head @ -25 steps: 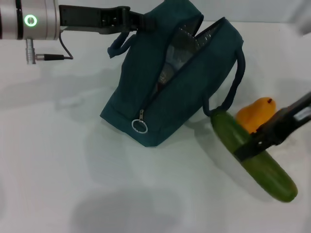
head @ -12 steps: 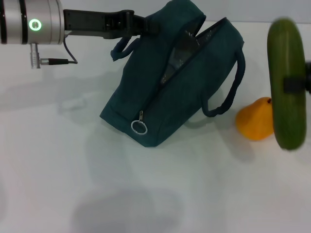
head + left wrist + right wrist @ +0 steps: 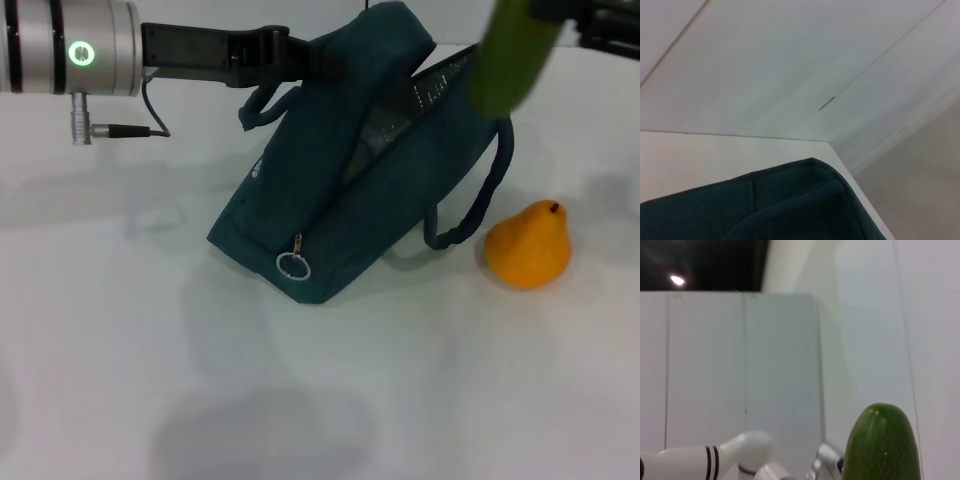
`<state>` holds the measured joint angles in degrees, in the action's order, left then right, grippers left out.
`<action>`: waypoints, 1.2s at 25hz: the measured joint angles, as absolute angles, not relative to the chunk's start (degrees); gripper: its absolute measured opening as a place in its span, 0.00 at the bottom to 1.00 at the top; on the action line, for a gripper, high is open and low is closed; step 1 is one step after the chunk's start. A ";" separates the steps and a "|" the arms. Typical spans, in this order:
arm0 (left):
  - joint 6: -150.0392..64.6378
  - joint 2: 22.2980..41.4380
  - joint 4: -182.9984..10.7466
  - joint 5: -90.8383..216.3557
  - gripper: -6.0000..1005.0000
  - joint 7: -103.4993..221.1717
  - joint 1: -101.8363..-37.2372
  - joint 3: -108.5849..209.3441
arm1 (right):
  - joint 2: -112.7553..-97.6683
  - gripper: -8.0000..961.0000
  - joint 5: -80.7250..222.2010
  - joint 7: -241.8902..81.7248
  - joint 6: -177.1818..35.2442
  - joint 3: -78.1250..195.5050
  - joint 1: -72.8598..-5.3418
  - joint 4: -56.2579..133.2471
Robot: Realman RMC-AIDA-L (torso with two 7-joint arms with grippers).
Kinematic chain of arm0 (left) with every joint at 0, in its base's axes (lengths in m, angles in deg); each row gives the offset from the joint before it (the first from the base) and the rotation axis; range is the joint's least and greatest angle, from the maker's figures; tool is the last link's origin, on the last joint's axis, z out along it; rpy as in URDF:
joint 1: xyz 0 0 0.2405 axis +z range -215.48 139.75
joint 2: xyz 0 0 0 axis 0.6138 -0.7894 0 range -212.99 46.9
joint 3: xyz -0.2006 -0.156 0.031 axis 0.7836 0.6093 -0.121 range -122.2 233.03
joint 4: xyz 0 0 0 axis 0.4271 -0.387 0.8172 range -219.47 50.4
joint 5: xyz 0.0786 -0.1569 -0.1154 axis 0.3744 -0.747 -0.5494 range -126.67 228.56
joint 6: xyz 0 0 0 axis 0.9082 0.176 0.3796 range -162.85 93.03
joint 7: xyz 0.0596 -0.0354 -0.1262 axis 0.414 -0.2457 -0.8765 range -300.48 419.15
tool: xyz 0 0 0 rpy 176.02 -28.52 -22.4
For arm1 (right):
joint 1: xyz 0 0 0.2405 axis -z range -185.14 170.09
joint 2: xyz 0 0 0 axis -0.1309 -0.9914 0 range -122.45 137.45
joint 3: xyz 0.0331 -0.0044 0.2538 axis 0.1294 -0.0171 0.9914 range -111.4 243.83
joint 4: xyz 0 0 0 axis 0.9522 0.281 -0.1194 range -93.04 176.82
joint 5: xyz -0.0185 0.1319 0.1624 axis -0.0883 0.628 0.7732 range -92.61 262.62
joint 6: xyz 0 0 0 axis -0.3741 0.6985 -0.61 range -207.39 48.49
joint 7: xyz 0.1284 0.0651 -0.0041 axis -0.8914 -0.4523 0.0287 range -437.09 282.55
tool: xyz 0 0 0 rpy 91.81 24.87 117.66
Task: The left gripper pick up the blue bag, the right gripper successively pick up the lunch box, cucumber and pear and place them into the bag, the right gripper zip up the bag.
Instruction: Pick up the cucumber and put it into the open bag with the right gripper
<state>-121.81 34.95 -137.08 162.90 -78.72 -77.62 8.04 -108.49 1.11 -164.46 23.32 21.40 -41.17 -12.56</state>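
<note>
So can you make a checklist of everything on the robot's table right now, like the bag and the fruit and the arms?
Surface: white table, plain.
Blue bag: unzipped, foil lining showing, tipped up at one end, ring pull at the low end.
Cucumber: in the air above the bag's open top.
Pear: upright on the table, beside the bag handle.
Lunch box: not seen.
Clutter: nothing seen.
Left gripper: shut on the bag's top.
Right gripper: at the top edge, holding the cucumber.
Cables: black cable under the left wrist.
Surroundings: pale walls.
</note>
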 joint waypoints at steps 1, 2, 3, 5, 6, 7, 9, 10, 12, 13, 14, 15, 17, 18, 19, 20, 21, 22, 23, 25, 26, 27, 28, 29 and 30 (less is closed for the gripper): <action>-121.81 34.95 -137.08 162.90 0.07 -78.72 -77.62 8.04 | -108.39 0.67 4.20 -160.78 21.85 18.44 -41.14 -10.48; -121.96 34.95 -137.11 162.90 0.07 -78.80 -77.63 8.05 | -108.28 0.67 6.20 -158.12 20.79 16.42 -41.15 -8.91; -122.00 34.95 -137.12 162.89 0.07 -78.83 -77.64 8.04 | -108.22 0.67 8.00 -155.32 19.78 14.67 -41.21 -7.65; -122.01 34.92 -137.07 162.90 0.07 -78.88 -77.65 8.04 | -108.24 0.67 9.25 -151.88 18.77 12.60 -41.29 -6.27; -122.01 34.92 -137.04 162.89 0.07 -78.88 -77.68 8.04 | -108.31 0.67 9.46 -150.46 18.36 11.66 -41.31 -5.72; -122.01 34.93 -137.07 162.90 0.07 -78.90 -77.71 8.04 | -108.35 0.67 9.47 -149.19 17.73 10.80 -41.32 -5.17; -122.03 34.96 -137.11 162.82 0.07 -78.95 -77.80 8.04 | -108.35 0.67 9.52 -146.13 16.20 8.65 -41.57 -3.19; -122.04 34.96 -137.10 162.77 0.07 -78.97 -77.88 8.04 | -108.34 0.67 9.55 -143.38 15.34 7.11 -41.79 -1.26; -122.09 34.90 -136.90 162.63 0.07 -78.99 -78.22 8.04 | -108.34 0.67 9.56 -141.38 15.14 6.18 -41.87 -0.02; -122.10 34.88 -136.89 162.63 0.07 -79.00 -78.30 8.04 | -108.35 0.67 9.57 -140.03 15.08 5.67 -41.96 0.77; -122.10 34.88 -136.88 162.63 0.07 -79.00 -78.34 8.04 | -108.36 0.67 9.58 -138.48 15.00 5.14 -42.11 1.84; -122.10 34.87 -136.87 162.63 0.07 -79.00 -78.36 8.04 | -108.44 0.67 9.63 -135.73 14.85 4.69 -42.38 3.97; -122.10 34.86 -136.86 162.63 0.07 -79.01 -78.37 8.04 | -108.48 0.67 9.72 -134.04 14.82 4.65 -42.57 5.82; -122.10 34.85 -136.85 162.63 0.07 -79.01 -78.37 8.04 | -108.52 0.67 9.80 -132.63 14.80 4.64 -42.70 7.34; -122.10 34.84 -136.84 162.62 0.07 -79.01 -78.38 8.04 | -108.52 0.67 9.90 -131.55 14.79 4.63 -42.86 8.31; -122.10 34.82 -136.84 162.61 0.07 -79.01 -78.39 8.04 | -108.53 0.67 10.00 -129.81 14.76 4.61 -43.19 10.21; -122.10 34.77 -136.83 162.61 0.07 -79.01 -78.39 8.04 | -108.54 0.67 10.01 -128.72 14.75 4.61 -43.42 11.25; -122.10 34.72 -136.83 162.62 0.07 -79.01 -78.39 8.04 | -108.54 0.67 9.99 -127.33 14.70 4.60 -43.71 12.55; -122.10 34.68 -136.83 162.62 0.07 -79.01 -78.39 8.04 | -108.55 0.67 9.94 -126.03 14.51 4.51 -43.90 13.62; -122.10 34.65 -136.83 162.63 0.07 -79.01 -78.39 8.04 | -108.56 0.67 9.90 -124.82 13.80 4.03 -43.99 14.75; -122.10 34.65 -136.83 162.66 0.07 -79.01 -78.39 8.04 | -108.56 0.68 9.97 -124.47 12.97 3.33 -44.00 15.24; -122.10 34.64 -136.82 162.72 0.07 -79.01 -78.39 8.04 | -108.58 0.68 10.02 -124.35 12.08 2.69 -44.00 15.50; -122.10 34.64 -136.83 162.75 0.07 -79.01 -78.39 8.04 | -108.60 0.68 10.04 -124.32 11.34 2.10 -44.00 15.62; -122.09 34.64 -136.83 162.78 0.07 -79.01 -78.39 8.04 | -108.62 0.68 10.08 -124.31 10.35 1.28 -44.00 15.76; -122.10 34.63 -136.83 162.79 0.07 -79.01 -78.39 8.04 | -108.65 0.68 10.08 -124.35 9.33 0.38 -43.97 15.85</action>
<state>-122.10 34.63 -136.83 162.79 -79.01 -78.39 8.04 -108.65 10.08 -124.35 9.33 0.38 -43.97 15.85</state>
